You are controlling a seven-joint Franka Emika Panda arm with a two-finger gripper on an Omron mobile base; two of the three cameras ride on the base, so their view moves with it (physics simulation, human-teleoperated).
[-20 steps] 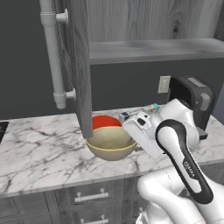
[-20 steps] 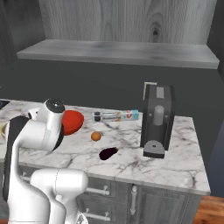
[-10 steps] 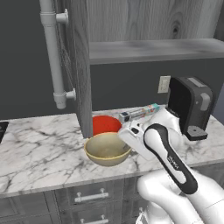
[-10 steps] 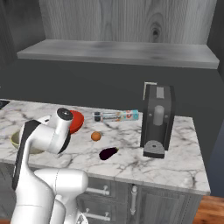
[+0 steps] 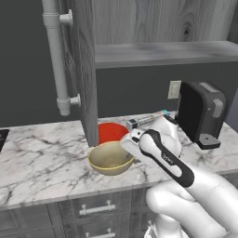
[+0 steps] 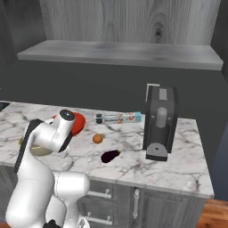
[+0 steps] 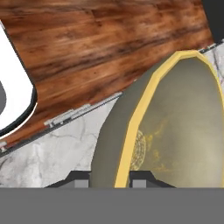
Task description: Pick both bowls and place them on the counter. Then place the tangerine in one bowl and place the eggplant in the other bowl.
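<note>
Lowered and carried forward since a second ago, the tan bowl (image 5: 110,158) now hangs close over the counter (image 5: 37,158) near its front edge, just ahead of the red bowl (image 5: 111,132), which already sits on the marble by the cabinet side. The gripper (image 7: 114,177) is closed on the tan bowl's rim, one finger outside the wall and one inside, which is why the bowl rides level at the arm's end, likely for a clean set-down. Whether its base touches the marble yet I cannot tell. Further right, the tangerine (image 6: 97,139) and the eggplant (image 6: 110,156) lie loose on the counter, near each other, waiting for both bowls. Beyond them stands the coffee machine (image 6: 159,129).
</note>
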